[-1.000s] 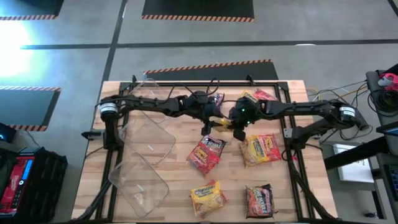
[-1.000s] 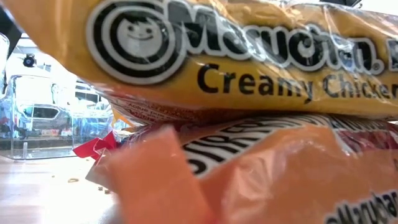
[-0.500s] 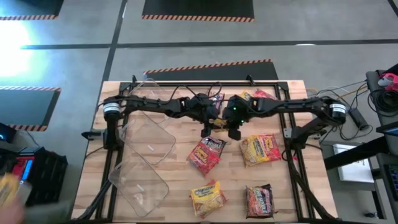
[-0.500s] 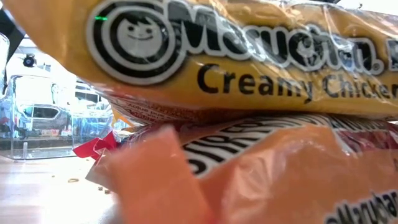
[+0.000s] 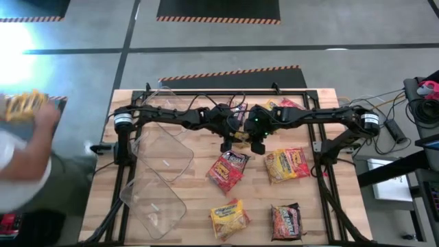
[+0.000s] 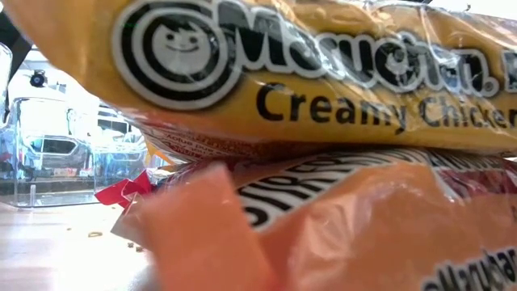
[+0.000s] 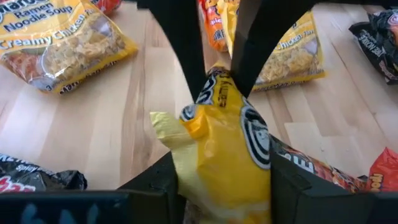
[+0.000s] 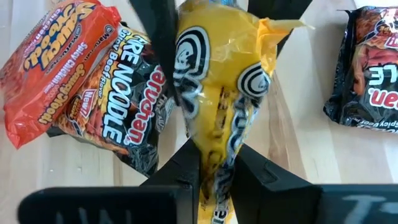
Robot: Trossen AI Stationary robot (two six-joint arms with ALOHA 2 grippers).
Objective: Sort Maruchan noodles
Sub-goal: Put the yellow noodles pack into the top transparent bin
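Observation:
A yellow Maruchan packet [image 5: 242, 135] hangs above the table's middle between my two grippers. My left gripper [image 5: 228, 143] [image 7: 224, 174] comes from the left and is still closing on it. My right gripper [image 5: 259, 143] [image 8: 214, 168] comes from the right and is shut on it. Loose packets lie flat on the table: a red-orange one [image 5: 228, 169], a yellow-red one [image 5: 288, 165], a yellow one [image 5: 230, 218] and a dark one [image 5: 286, 221]. A Creamy Chicken packet [image 6: 323, 73] resting on an orange packet [image 6: 347, 234] blocks the low view. My left gripper is closing on one end of the yellow packet [image 7: 217, 158] between its two fingers, slanting down from the table's left. The packet is lifted clear of the table, and its other end is in the right gripper's fingers [image 7: 252, 50]. My right gripper pinches the opposite, bunched end of the yellow packet [image 8: 211, 152] between its two fingers, slanting down from the table's right. The packet is off the wood, spanning between both grippers. The left gripper's fingers [image 8: 158, 43] close on its far part.
Two clear plastic bins [image 5: 161, 147] [image 5: 154, 199] lie on the table's left side. More packets [image 5: 282, 106] sit near the far edge behind the arms. A person [image 5: 24, 147] stands left of the table, holding up a yellow packet [image 5: 20, 106].
My right gripper has moved a little toward the table's left, closer to my left gripper and the yellow packet between them. A person has come into view left of the table, raising a yellow packet.

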